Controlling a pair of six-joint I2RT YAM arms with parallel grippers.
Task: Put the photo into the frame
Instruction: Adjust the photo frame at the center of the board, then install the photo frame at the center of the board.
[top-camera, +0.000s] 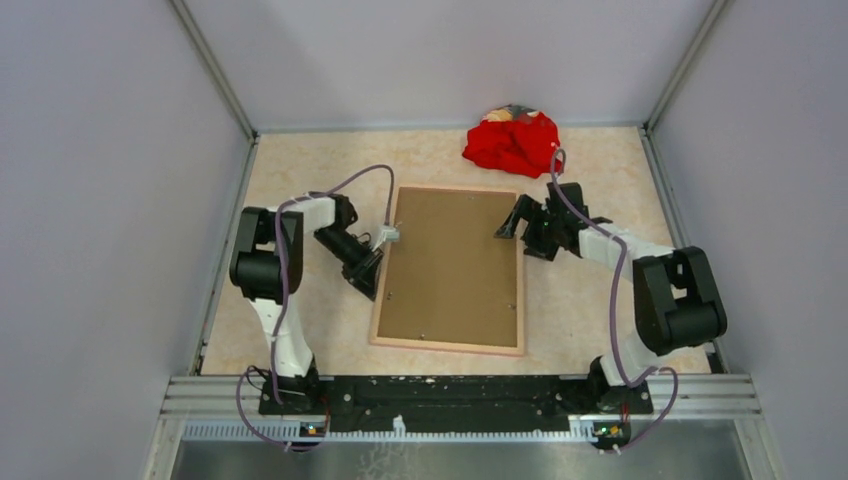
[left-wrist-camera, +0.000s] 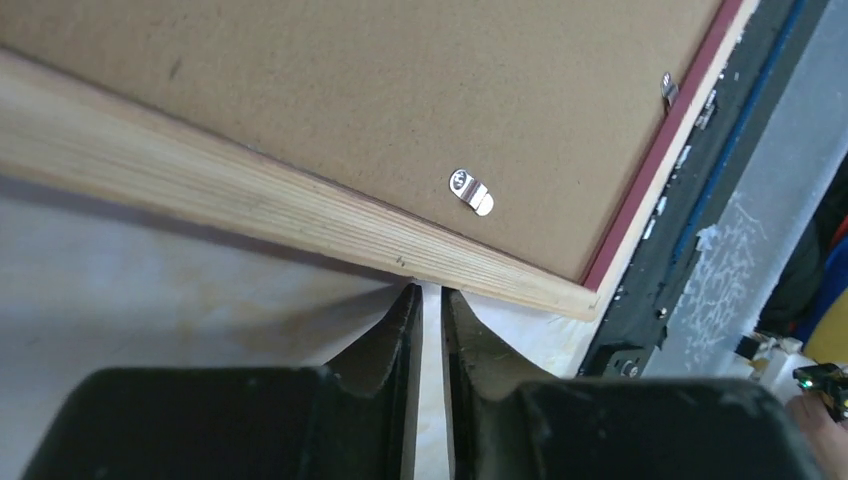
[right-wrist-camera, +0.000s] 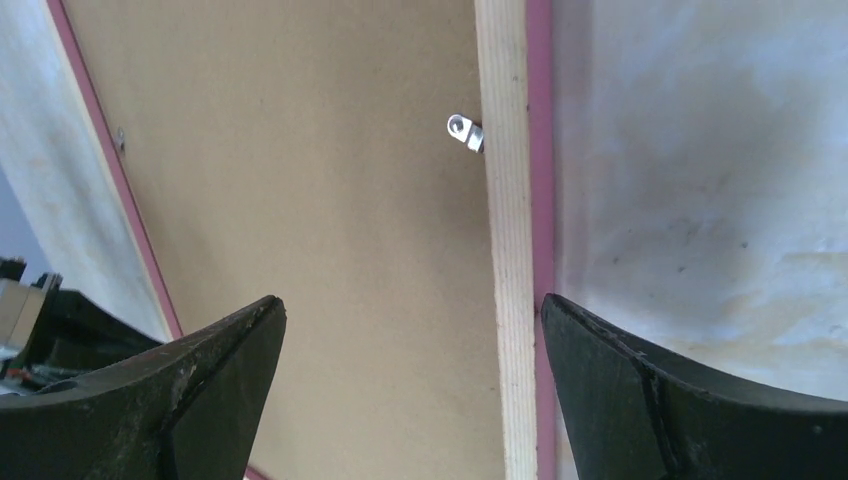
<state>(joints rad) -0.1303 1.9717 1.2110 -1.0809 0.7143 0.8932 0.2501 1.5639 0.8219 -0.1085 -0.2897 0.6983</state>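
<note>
Just beside left gripper (left-wrist-camera: 428, 295) lies the frame (left-wrist-camera: 300, 215) (face-down).

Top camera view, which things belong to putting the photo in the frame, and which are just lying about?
Job: frame, face down; backing board in it; metal tab; left hand; right hand. The photo is not in view.
Lying about: red cloth heap, apart from the frame.

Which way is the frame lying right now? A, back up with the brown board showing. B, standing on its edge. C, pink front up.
A: the frame lies flat with its tan wood back and brown backing board up, a metal clip showing.
</note>
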